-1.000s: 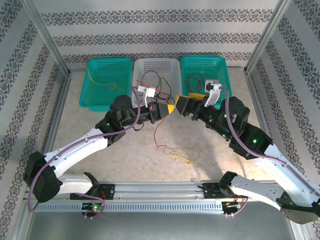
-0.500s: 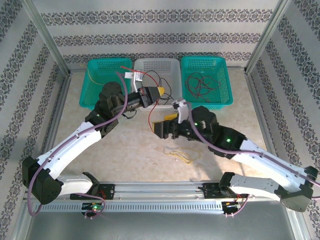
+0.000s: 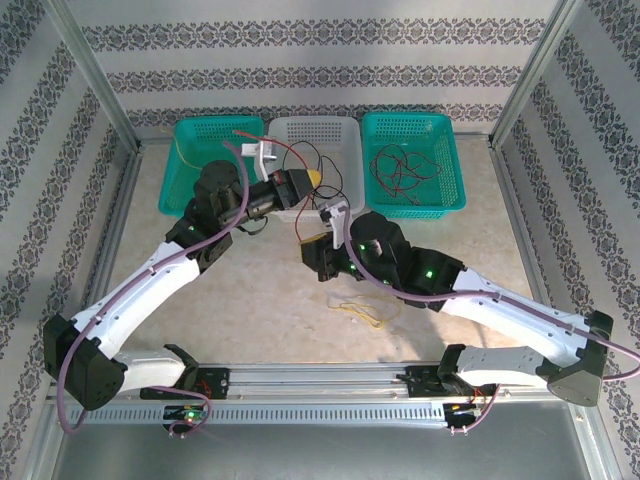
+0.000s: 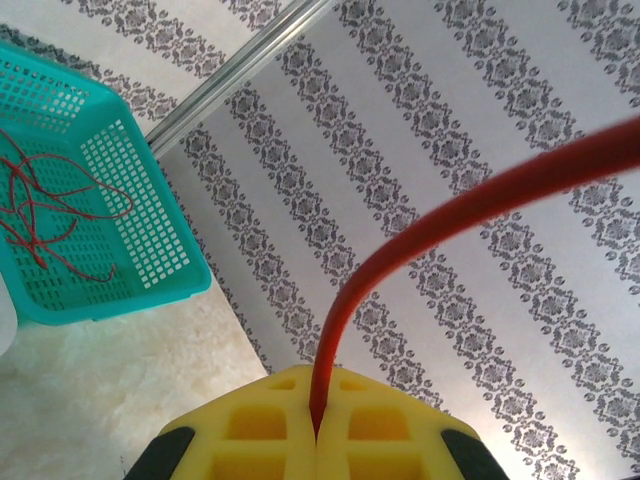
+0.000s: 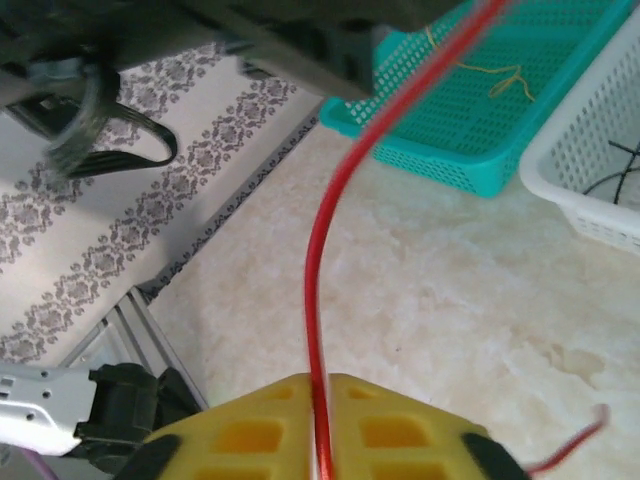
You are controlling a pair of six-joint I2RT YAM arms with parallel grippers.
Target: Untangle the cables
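Both the left claw [image 3: 312, 178] and the right claw [image 3: 312, 256] are clamped on one red cable [image 5: 311, 260].

In the left wrist view the lower edge cuts off the yellow fingers [image 4: 250, 430] of the left pincer [image 4: 316, 400]. The thin red cable [image 4: 420, 235] clamped between them is out of focus and leaves at the right edge. The teal plastic mesh basket [image 4: 150, 230] is cut by the left edge.

In the right wrist view the right pincer [image 5: 322, 395], closed on the cable, is cut in the same way. The cable blurs upward past a dark blurred mass [image 5: 300, 40] that I cannot identify. The white mesh basket [image 5: 590, 170] is cut at the right edge.
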